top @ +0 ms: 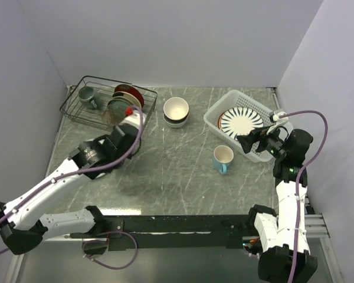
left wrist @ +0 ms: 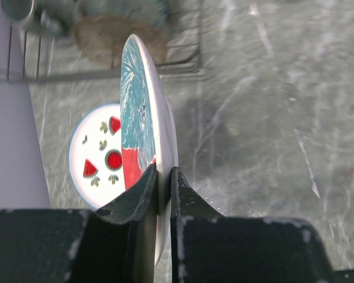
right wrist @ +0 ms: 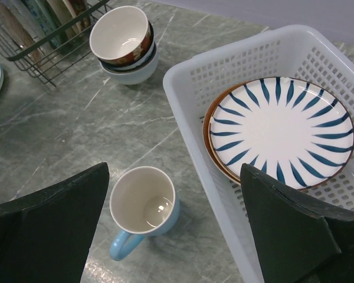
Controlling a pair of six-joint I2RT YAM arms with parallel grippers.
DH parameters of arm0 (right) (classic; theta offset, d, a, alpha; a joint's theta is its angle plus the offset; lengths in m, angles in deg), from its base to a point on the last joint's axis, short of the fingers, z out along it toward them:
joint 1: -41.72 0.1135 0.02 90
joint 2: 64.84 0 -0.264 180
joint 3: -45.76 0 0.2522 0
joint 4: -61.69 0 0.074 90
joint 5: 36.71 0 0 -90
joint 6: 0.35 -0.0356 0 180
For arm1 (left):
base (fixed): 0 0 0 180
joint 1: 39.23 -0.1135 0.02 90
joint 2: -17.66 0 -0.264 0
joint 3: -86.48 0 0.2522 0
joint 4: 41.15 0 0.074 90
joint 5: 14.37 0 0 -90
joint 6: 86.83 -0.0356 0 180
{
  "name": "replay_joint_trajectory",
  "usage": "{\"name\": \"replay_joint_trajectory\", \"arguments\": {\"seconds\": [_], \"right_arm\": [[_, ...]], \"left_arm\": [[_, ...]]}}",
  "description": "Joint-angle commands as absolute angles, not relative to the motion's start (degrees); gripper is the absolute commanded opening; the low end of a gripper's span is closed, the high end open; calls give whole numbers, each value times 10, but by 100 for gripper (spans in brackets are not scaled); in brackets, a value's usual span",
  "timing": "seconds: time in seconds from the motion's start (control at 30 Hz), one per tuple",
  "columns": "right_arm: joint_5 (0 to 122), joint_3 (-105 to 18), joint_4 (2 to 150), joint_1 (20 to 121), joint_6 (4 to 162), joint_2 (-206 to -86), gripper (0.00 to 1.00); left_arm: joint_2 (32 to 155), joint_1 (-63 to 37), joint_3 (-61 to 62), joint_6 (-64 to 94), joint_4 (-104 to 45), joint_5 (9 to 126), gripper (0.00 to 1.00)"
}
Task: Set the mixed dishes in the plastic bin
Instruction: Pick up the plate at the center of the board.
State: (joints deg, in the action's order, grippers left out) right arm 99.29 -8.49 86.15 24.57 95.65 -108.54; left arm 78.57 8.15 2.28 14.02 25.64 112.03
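Ceramic plate is pinched edge-on by its rim in the left gripper; stiff, slick, breakable, so that thin hold looks risky. The right gripper gapes wide, bin just ahead of it.

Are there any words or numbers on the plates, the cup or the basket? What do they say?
No words, numbers or brand marks can be read anywhere.
White plate on the table: only red fruit pictures.
Striped plate in the bin: only navy stripes.
Light blue mug and stacked bowls: no writing.
Teal and red plate in the left gripper: only pattern.
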Motion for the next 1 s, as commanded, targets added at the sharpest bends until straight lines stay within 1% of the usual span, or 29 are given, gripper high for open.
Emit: {"name": "replay_joint_trajectory", "arguments": {"seconds": [0.0,0.17,0.27,0.37,0.47,0.5,0.53,0.6,0.67,0.8,0.97], "right_arm": [[994,-86,840,243,960,-1085,100],[1000,-85,841,243,961,-1085,100],[1016,-83,839,243,957,-1089,100],[1065,-83,842,245,948,-1106,100],[1116,-90,846,255,935,-1135,98],[1126,-92,855,270,934,-1143,98],[1138,-95,859,279,934,-1151,98],[1146,-101,863,307,930,-1171,98],[1154,-101,860,325,915,-1187,98],[1189,-94,821,348,862,-1204,98],[1223,-63,733,351,738,-1209,97]], "left_arm": [[787,199,-27,106,227,1251,1],[837,318,-44,93,224,1318,1],[868,366,-52,67,199,1338,1],[896,401,-53,13,151,1344,1],[918,428,-37,-54,81,1354,1],[921,434,-27,-98,53,1365,1],[925,439,1,-125,-11,1373,1],[927,455,32,-207,-90,1383,1],[933,462,67,-250,-185,1390,1],[957,466,83,-300,-253,1382,1],[990,472,100,-348,-330,1379,1]]}}
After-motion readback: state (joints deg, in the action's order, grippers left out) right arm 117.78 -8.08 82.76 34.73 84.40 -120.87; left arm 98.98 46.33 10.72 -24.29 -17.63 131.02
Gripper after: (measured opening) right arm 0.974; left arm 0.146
